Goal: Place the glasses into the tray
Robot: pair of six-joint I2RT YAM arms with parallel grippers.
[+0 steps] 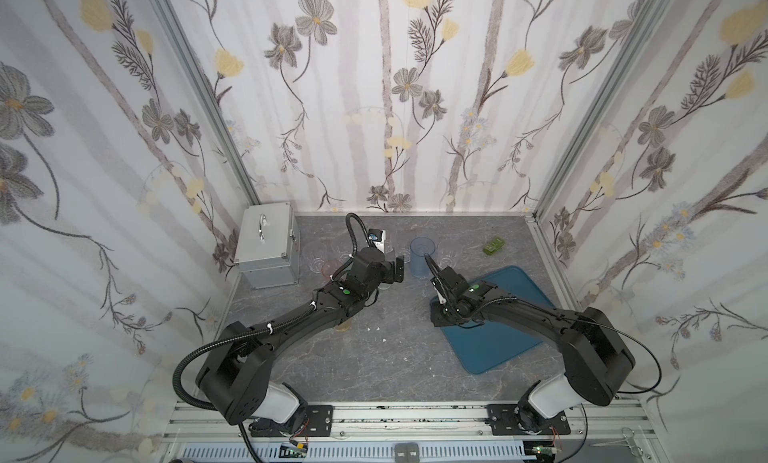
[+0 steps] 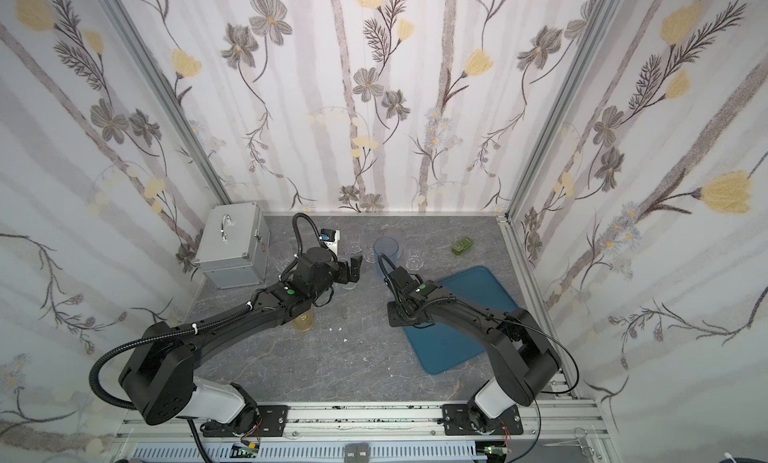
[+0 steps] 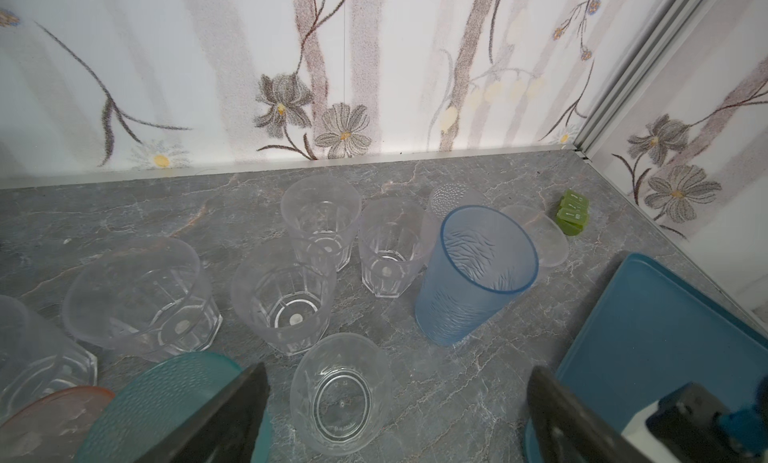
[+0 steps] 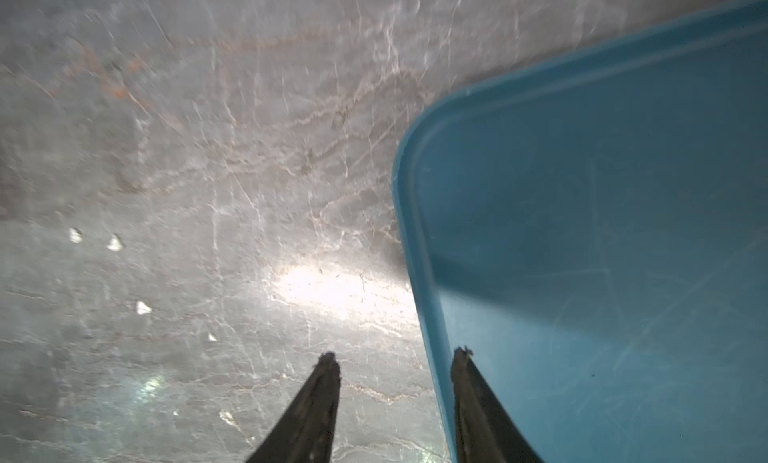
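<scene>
Several glasses stand upright at the back of the table: a tall blue tumbler (image 1: 422,257) (image 3: 478,274), clear faceted ones (image 3: 320,220) (image 3: 286,294), and a teal one (image 3: 166,402) partly behind a finger. A yellow glass (image 2: 302,321) shows under the left arm. My left gripper (image 3: 395,398) (image 1: 397,270) is open wide, low over a small clear round glass (image 3: 340,392) that sits between its fingers without touching them. The teal-blue tray (image 1: 498,344) (image 4: 602,232) lies at the right, its visible surface bare. My right gripper (image 4: 395,357) is open, its fingers astride the tray's left rim.
A silver metal case (image 1: 266,249) with a handle stands at the back left corner. A small green object (image 1: 493,245) (image 3: 572,216) lies near the back right wall. Walls close the table on three sides. Small white flecks (image 4: 112,243) dot the grey marble table.
</scene>
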